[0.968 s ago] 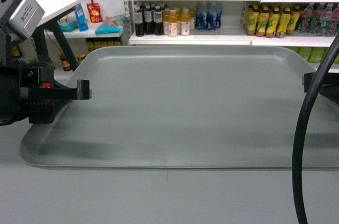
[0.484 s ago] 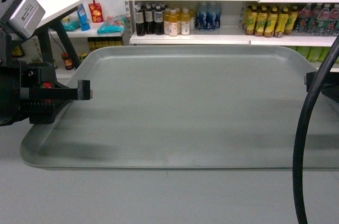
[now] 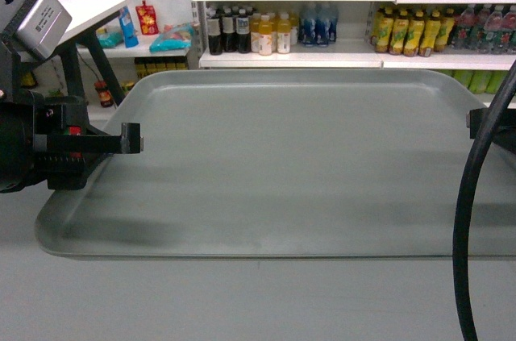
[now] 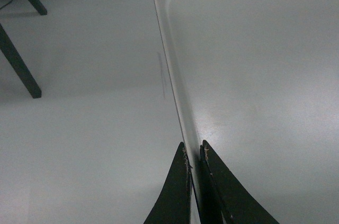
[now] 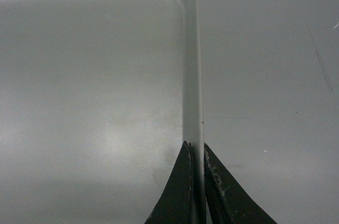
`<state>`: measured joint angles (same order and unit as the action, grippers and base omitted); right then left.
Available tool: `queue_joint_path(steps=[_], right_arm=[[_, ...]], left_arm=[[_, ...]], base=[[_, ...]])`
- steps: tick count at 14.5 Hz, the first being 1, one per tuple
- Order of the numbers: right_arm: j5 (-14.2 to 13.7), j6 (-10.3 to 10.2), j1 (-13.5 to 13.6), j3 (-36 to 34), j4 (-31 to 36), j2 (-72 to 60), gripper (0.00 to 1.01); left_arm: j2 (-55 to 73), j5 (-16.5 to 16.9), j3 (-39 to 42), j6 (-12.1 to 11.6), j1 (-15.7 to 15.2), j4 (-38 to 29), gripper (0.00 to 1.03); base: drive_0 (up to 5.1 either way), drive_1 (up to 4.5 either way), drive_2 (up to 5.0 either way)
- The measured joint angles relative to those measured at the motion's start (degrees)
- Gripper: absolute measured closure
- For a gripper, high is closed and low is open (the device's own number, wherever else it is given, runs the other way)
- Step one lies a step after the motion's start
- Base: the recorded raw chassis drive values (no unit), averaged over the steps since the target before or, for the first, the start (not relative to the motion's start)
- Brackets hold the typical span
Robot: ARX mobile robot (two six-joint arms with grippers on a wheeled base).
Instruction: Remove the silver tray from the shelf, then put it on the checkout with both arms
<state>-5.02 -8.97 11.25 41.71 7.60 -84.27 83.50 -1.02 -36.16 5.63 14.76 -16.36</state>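
We pinch both jaws narrow on the silver tray point(image 3: 290, 164) side rims, left gripper point(image 4: 195, 152) and right gripper point(image 5: 197, 152) opposite, keeping it level

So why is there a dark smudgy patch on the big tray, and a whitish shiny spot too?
In the head view, the silver tray carries a soft dark shadow near its front left corner, beside the left gripper. In the left wrist view, a pale glare patch sits on the tray's floor beside the rim. The right wrist view shows a similar faint sheen near the right gripper.
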Motion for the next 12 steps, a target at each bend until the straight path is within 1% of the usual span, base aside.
queue_joint_path(steps=[12], right_arm=[[0.1, 0.0, 0.0, 0.0, 0.0, -0.1, 0.98]], left_arm=[[0.0, 0.1, 0.0, 0.0, -0.2, 0.1, 0.99]], base=[[-5.0, 2.49, 2.5]])
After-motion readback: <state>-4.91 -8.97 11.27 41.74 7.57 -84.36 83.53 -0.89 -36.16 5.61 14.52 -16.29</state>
